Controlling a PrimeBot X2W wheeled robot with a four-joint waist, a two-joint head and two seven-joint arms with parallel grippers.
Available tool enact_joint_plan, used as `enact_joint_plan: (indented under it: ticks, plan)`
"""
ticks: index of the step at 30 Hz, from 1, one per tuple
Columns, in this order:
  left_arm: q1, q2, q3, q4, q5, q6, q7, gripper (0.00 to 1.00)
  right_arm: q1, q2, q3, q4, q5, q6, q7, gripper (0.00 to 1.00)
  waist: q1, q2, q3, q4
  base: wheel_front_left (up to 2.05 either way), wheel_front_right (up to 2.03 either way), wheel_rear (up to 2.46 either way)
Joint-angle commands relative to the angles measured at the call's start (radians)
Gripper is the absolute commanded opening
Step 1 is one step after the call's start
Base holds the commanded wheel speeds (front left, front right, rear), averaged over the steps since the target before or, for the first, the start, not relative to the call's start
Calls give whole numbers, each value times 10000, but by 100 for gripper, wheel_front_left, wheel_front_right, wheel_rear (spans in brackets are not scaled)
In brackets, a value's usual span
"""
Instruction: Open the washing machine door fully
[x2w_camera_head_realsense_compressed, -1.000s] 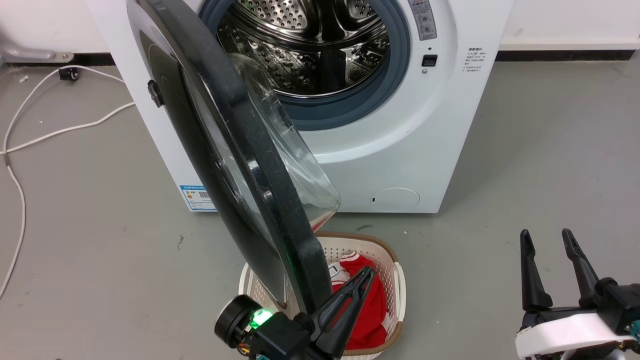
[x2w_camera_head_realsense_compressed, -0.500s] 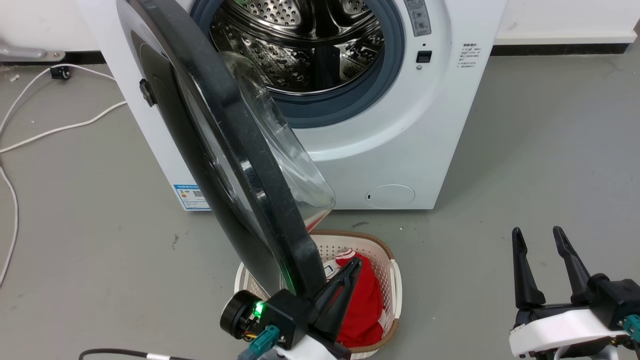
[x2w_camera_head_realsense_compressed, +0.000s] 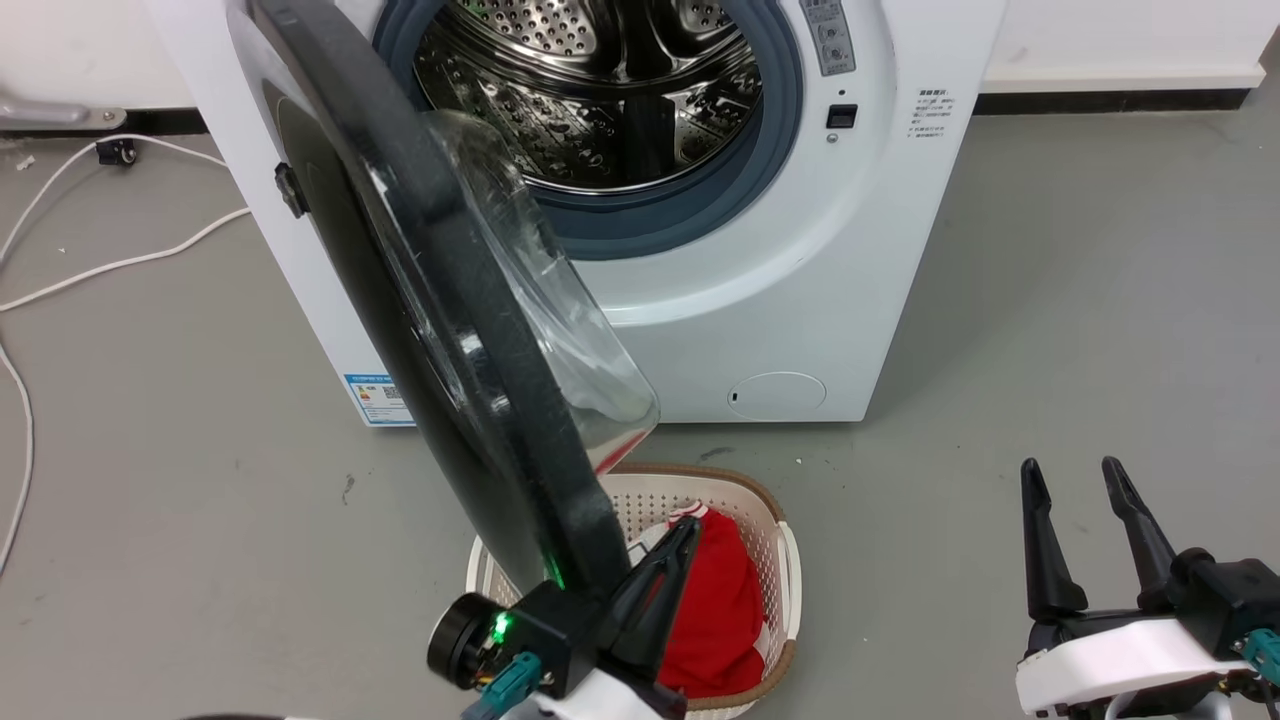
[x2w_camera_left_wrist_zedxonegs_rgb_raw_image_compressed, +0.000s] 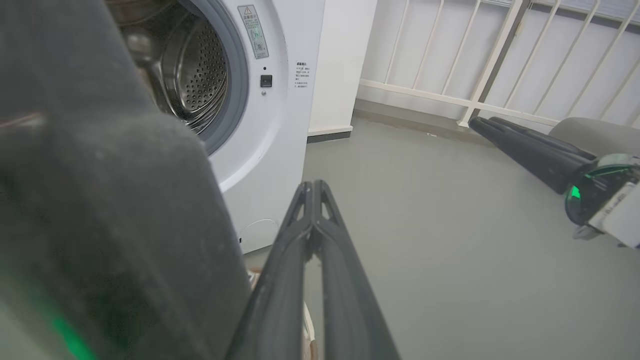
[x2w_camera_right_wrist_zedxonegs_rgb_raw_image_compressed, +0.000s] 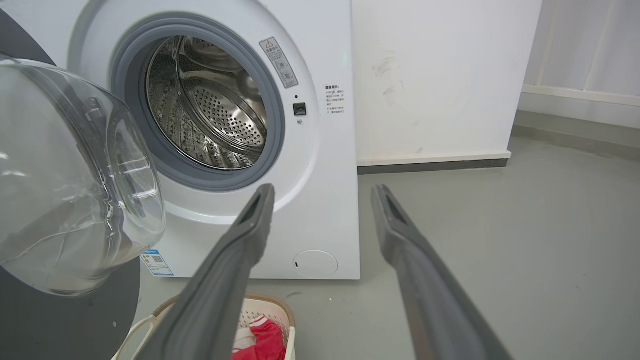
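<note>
Left pincer (x2w_camera_head_realsense_compressed: 686, 530) with fingers pressed together on nothing, laid along the bottom rim of the washing machine door (x2w_camera_head_realsense_compressed: 470, 330), arm slanting up from below. Right pincer (x2w_camera_head_realsense_compressed: 1069, 466) well right of the door, fingers apart, empty, pointing forward. Laundry basket (x2w_camera_head_realsense_compressed: 790, 560) beneath the door. Door standing well out, glass bowl toward the drum (x2w_camera_head_realsense_compressed: 600, 100) behind.

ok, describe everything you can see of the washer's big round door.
Large round washing machine door: glossy black rim, slightly dusty, around a clear bulging glass bowl. It stands partly open, hinged at the left of the white machine, steel drum exposed. The shut left gripper appears to lie against the inner side of its lower rim.
</note>
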Motion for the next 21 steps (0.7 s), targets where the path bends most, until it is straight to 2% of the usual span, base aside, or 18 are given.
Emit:
enact_joint_plan:
  ticks: [1, 11, 21]
  plan:
    - [173, 204, 240, -67, -14, 208, -48, 0, -26, 24, 18, 29, 31, -7, -17, 100, 0, 0, -27, 6, 0, 0, 0]
    - [1303, 556, 634, -1027, -48, 942, -97, 0, 135, 24, -4, 43, 18, -7, -10, 100, 0, 0, -140, 281, 0, 0, 0]
    - [2494, 776, 955, -2070, -189, 1629, 14, 0, 358, 24, -250, -185, -75, -7, 80, 100, 0, 0, -175, 1288, 0, 0, 0]
